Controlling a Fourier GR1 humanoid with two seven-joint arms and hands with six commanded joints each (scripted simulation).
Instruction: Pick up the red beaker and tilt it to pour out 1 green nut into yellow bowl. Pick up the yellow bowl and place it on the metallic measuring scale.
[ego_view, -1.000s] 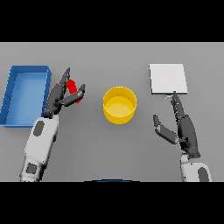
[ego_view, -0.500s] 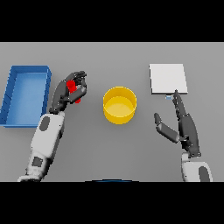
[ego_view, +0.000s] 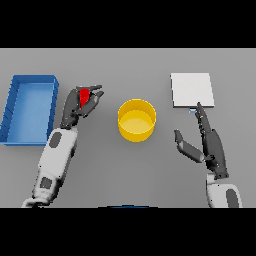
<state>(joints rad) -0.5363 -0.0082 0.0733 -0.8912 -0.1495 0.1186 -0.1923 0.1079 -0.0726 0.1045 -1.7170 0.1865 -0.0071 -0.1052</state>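
Left hand (ego_view: 79, 105): clenched round red beaker (ego_view: 84, 94), left of yellow bowl (ego_view: 136, 120).
Right hand (ego_view: 207, 142): released, fingers straight, right of bowl.

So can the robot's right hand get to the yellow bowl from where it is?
Probably yes. The right hand is open, holds nothing, and only bare table lies between it and the yellow bowl. The left hand, busy with the red beaker, stays on the bowl's other side.

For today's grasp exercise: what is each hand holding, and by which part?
Left hand grips the red beaker round its body; right hand holds nothing.
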